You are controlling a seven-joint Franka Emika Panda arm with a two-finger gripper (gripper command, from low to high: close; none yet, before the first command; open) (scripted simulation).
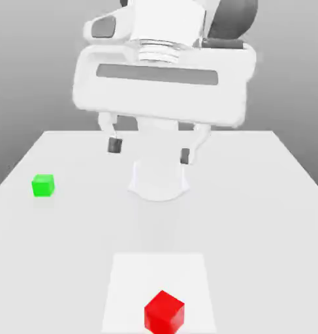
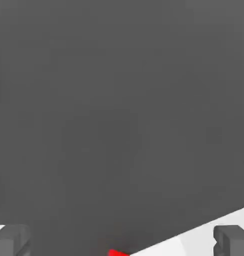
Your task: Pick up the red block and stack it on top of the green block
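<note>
My claw (image 1: 149,150) hangs high above the middle of the tabletop (image 1: 266,196), its two fingers spread wide with nothing between them. The red block (image 1: 164,312) sits on the paler square patch (image 1: 187,274) at the tabletop's near edge in the exterior view, turned so a corner faces the camera. The green block (image 1: 43,185) rests close to the edge at the exterior view's left, well apart from the red one and from me. From my hand view I catch just a sliver of the red block (image 2: 116,253) at the rim of the picture, between my fingertips (image 2: 231,239), so I judge I am not yet lined up over it. The risks I see from here are all about alignment. Because the red block stands turned, if I come down without rolling my wrist to match its flat faces, my fingers may close on its corners and squeeze it sideways or spin it out. If I descend off-centre, one finger could land on top of it or nudge it off the patch toward the near edge. Later, a crooked hold would make it sit badly on the green block and topple.
</note>
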